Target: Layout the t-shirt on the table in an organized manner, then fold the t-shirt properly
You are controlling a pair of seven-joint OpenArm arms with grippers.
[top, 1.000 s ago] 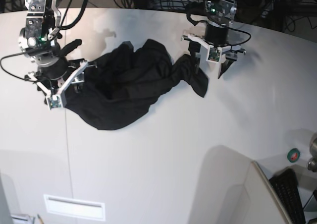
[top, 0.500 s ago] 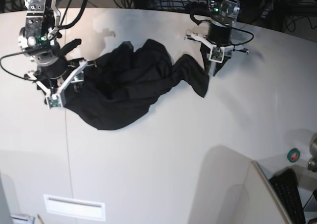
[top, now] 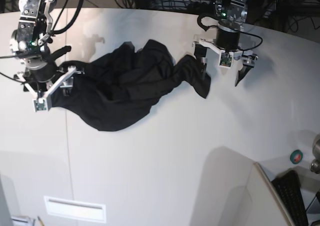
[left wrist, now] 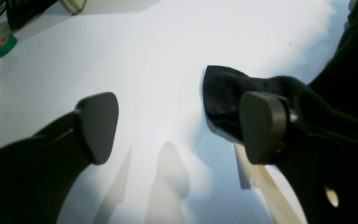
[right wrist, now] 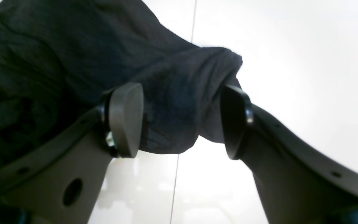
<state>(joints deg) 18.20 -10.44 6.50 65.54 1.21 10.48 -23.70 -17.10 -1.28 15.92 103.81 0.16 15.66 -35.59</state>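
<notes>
Left gripper: the left gripper [top: 224, 72] stands with its jaws spread wide again after pinching nearly closed half a second ago. In the left wrist view one dark pad [left wrist: 97, 126] hangs over bare table, and the other pad [left wrist: 261, 126] sits just in front of a loose corner of cloth. Nothing is caught between them; the hand is released.

Right gripper: the right gripper [top: 50, 87] has shifted toward the left edge of the scene. In the right wrist view its jaws straddle a rolled hem of the cloth with daylight on the right side, so it is spread, not clamped.

Shirt: the black soft short-sleeved t-shirt [top: 127, 86] lies bunched and creased in the far-left half of the large white smooth table [top: 165, 156], one tail reaching right to the foot of the left gripper. Its outline looks unchanged; no print shows.

Table seam: the thin dark seam line [top: 67, 151] runs near to far beneath the shirt's left end.

Meaning: the pinch at the right tail seems to have let go without spreading anything. I judge the layout step barely begun, with both hands needing a fresh hold on opposite edges.
</notes>
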